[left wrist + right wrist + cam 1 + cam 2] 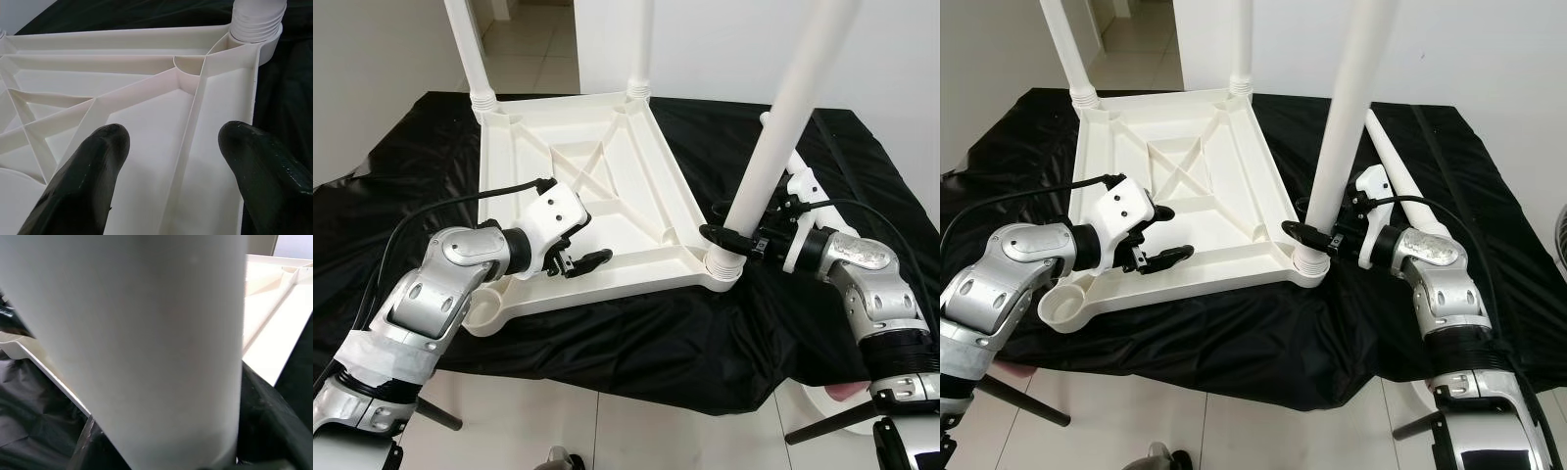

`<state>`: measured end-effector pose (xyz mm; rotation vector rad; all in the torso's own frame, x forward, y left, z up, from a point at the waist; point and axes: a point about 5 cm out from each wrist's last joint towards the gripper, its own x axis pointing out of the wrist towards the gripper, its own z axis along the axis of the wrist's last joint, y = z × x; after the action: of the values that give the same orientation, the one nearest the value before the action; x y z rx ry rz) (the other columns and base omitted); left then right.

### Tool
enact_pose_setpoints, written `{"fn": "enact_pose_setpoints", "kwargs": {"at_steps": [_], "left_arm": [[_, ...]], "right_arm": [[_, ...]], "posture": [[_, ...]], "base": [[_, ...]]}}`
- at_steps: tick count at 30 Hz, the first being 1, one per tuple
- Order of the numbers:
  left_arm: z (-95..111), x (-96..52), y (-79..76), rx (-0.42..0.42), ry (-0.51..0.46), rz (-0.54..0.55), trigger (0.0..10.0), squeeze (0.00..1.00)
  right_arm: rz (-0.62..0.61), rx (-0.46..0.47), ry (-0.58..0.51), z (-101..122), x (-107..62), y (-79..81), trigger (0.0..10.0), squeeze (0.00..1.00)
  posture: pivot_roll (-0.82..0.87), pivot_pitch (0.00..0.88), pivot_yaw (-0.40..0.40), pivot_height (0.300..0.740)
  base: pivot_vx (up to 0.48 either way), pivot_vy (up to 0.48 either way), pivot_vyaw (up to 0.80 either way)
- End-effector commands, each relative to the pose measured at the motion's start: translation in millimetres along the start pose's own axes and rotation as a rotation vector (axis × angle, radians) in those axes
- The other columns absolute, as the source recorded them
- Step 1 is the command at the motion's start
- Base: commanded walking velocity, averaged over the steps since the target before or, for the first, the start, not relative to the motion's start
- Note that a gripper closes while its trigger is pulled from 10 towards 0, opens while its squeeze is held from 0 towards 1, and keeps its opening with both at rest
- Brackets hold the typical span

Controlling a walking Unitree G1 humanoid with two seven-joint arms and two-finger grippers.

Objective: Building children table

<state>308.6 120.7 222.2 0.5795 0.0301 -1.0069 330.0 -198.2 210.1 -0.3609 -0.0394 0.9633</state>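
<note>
While the upturned white tabletop lies on the black cloth, right gripper clasps the near-right leg just above its socket — seating step. Left gripper, fingers apart, hovers over the tabletop's near edge. Next: loose leg into the empty near-left socket.

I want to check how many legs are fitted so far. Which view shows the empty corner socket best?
The left eye view: the empty socket sits open at the tabletop's near left corner, below the left gripper. The right eye view shows it too, from a slightly different angle. The left wrist view shows a different, filled corner socket.
</note>
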Motion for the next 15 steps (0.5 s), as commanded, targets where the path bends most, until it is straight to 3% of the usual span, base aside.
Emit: {"fn": "enact_pose_setpoints", "kwargs": {"at_steps": [1,3,8,11,13,15], "left_arm": [[0.7,-0.3,-0.4,0.007,-0.001,0.005,10.0,0.0],[1.0,-0.4,-0.6,0.007,-0.003,0.004,10.0,0.0],[1.8,-0.2,-0.4,0.007,-0.005,0.001,10.0,0.0],[2.1,0.5,-0.2,0.008,-0.005,-0.001,10.0,0.0],[2.1,0.5,-0.2,0.008,-0.005,-0.001,10.0,0.0],[1.8,0.5,-0.3,0.007,-0.004,-0.001,10.0,0.0]], "right_arm": [[0.045,0.12,0.123,-31.5,-5.7,12.0,10.0,0.0],[0.081,0.134,0.084,-22.6,-5.7,13.6,10.0,0.0],[0.106,0.132,0.109,-25.3,-7.2,13.5,10.0,0.0],[0.202,0.203,0.135,-36.7,-9.2,28.8,10.0,0.0],[0.202,0.203,0.135,-36.7,-9.2,28.8,10.0,0.0],[0.26,0.212,0.126,-36.5,-6.0,41.0,10.0,0.0]], "posture": [[0.0,0.132,0.055,0.74],[0.0,0.133,0.058,0.74],[0.0,0.133,0.06,0.74],[0.0,0.133,0.06,0.74],[0.0,0.133,0.06,0.74],[0.0,0.137,0.061,0.74]], "base": [[0.0,0.0,0.0],[0.0,0.0,0.0],[0.0,0.0,0.0],[0.0,0.0,0.0],[0.0,0.0,0.0],[0.0,0.0,0.0]]}}
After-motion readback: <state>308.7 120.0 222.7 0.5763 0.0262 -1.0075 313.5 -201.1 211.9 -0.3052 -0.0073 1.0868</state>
